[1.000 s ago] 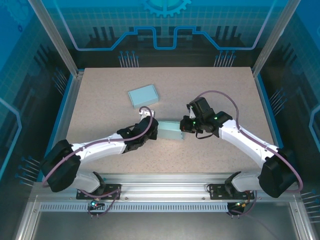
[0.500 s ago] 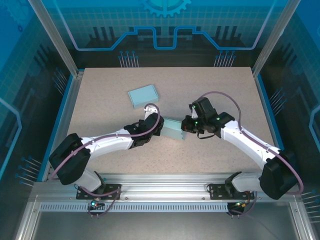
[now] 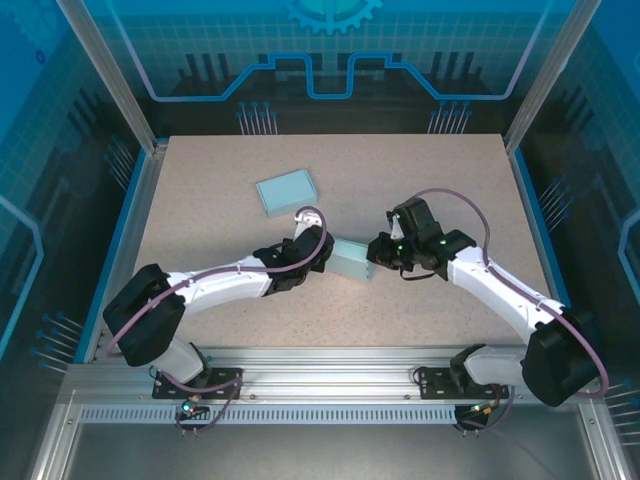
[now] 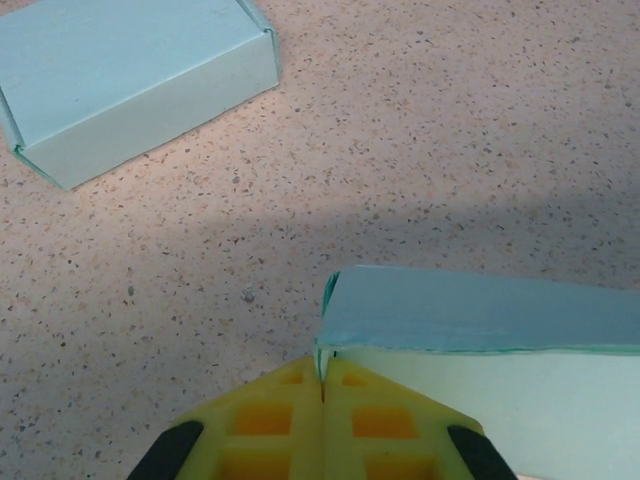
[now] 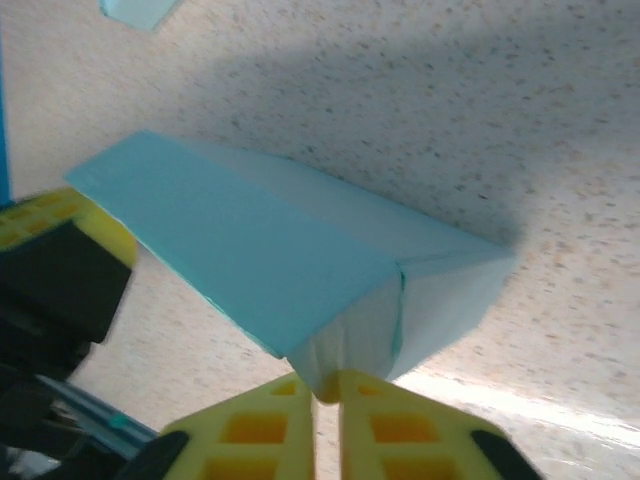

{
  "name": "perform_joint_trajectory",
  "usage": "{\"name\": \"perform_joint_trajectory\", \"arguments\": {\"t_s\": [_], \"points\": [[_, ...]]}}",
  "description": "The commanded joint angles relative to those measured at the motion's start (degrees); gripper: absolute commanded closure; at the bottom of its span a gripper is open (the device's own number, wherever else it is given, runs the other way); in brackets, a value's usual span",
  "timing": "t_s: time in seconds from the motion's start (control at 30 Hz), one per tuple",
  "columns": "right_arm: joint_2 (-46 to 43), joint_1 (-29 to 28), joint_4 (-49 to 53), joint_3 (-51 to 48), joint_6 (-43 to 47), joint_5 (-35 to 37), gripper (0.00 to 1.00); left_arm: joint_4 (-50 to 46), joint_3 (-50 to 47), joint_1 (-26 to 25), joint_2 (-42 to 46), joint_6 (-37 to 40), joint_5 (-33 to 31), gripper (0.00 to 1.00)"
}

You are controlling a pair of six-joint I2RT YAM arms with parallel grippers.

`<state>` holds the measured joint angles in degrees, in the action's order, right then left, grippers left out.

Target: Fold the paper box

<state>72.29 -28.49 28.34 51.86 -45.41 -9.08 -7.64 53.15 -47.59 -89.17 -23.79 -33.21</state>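
Paper box [image 3: 350,260] has slid right, left end effector [image 3: 322,258] following.

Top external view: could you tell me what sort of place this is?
Probably a robotics lab cell: aluminium frame, blue panels, and a left arm and right arm bolted to a table, holding a paper box.

Cannot follow the paper box [image 4: 470,340] past the left wrist view's right and bottom edges; loses the second box [image 4: 130,80] at its top and left edges; crops the left gripper [image 4: 322,375] and right gripper [image 5: 325,390] at the bottom; blurs the left gripper at the right wrist view's left edge; too small from above to judge fingertip contact.
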Motion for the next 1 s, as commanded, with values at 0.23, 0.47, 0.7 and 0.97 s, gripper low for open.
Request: {"name": "perform_joint_trajectory", "arguments": {"t_s": [0.23,0.47,0.7,0.97], "points": [[-4.0,-2.6,11.1,2.8,4.1,13.7,0.62,-13.1,0.1,-0.9,-1.4,1.4,5.2,0.97],[-1.4,-5.4,7.8,3.0,10.3,18.6,0.62,-13.6,0.5,-1.0,-1.7,1.5,5.2,0.97],[2.4,-7.6,2.9,2.7,15.7,24.0,0.62,-13.7,0.7,-0.9,-2.2,1.6,5.0,0.97],[3.9,-8.4,-0.6,2.1,17.7,27.7,0.73,-14.0,1.3,-0.9,-2.5,2.2,5.0,0.97]]}}
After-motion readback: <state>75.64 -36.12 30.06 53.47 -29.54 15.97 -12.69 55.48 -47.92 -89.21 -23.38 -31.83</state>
